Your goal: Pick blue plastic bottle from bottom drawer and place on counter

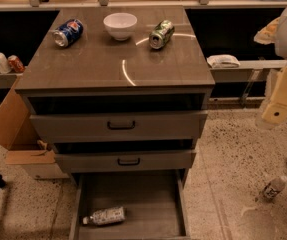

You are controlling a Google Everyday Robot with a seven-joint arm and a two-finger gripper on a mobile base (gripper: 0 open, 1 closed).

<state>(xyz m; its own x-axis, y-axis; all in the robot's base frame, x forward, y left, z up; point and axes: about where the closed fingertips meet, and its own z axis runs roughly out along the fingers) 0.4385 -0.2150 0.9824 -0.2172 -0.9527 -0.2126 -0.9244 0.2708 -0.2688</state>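
The blue plastic bottle (104,216) lies on its side in the open bottom drawer (148,199), near the front left, with its white cap pointing left. The counter (98,64) is the cabinet's grey-brown top, with pale light streaks. My gripper (277,109) hangs at the right edge of the view. It is beside the cabinet and higher than the counter, well above and to the right of the bottle, and it holds nothing I can see.
On the counter are a blue can (68,32) on its side, a white bowl (120,25) and a green can (161,34). Both upper drawers (120,125) stand slightly open. A smaller dark-labelled bottle (274,187) lies on the floor at right. A cardboard box (8,124) is at left, and the side shelves hold small items.
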